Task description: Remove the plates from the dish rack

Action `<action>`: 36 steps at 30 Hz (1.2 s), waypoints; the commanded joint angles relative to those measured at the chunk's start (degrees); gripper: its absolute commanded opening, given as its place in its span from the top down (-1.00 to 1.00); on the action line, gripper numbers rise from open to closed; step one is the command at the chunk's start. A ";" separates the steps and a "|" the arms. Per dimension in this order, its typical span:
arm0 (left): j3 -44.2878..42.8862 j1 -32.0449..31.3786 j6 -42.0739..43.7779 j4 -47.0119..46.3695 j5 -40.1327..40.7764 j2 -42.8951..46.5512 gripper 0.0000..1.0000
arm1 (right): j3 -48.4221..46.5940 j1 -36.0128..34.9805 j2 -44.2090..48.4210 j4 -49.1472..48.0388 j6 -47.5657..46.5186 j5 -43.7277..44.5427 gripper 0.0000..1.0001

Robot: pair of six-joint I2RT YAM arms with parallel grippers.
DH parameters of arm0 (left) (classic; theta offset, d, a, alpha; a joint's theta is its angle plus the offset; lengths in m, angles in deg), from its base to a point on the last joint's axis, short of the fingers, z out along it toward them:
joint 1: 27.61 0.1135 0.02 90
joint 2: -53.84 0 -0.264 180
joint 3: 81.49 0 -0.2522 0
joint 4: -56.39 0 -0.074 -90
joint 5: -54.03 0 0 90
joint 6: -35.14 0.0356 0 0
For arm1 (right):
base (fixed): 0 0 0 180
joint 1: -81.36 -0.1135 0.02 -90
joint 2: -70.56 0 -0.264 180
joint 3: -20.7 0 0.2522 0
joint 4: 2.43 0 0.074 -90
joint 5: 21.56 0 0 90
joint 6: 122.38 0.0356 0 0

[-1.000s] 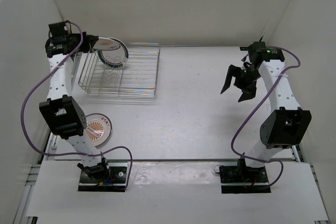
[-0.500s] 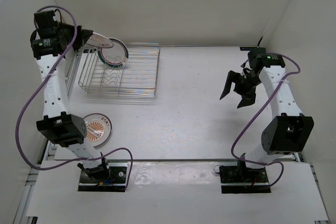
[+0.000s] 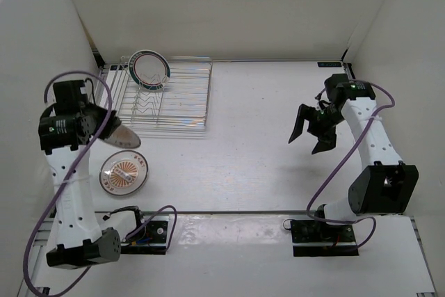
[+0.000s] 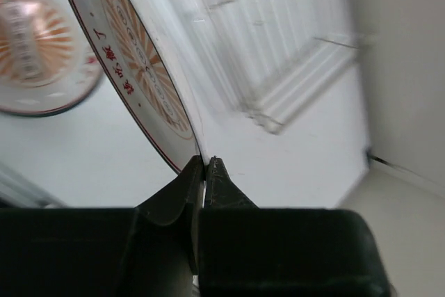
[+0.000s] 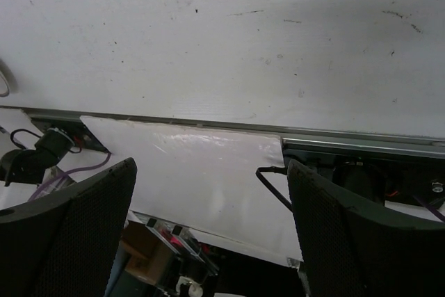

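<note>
Grip: left gripper (image 4: 204,165) clamped on the rim of the held sunburst plate (image 4: 132,53), which is tilted on edge above the table (image 3: 250,144), near left.
Close by: second sunburst plate (image 3: 124,171) lying flat on the table, on the near side.
Rack: dish rack (image 3: 174,99) at far left, teal-rimmed plate (image 3: 151,69) upright at its far end.
Other arm: right gripper (image 3: 311,131) spread wide, holding nothing, above the right side.

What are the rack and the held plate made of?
Rack: thin shiny silver bars, so likely plated or stainless steel wire. Held plate: glossy white surface with printed orange sunburst, probably glazed ceramic; melamine can't be ruled out.
</note>
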 commanded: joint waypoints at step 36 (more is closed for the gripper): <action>17.76 -0.57 -4.72 11.07 12.18 -20.65 0.77 | -8.74 -7.59 -1.20 14.04 -0.90 9.39 -0.81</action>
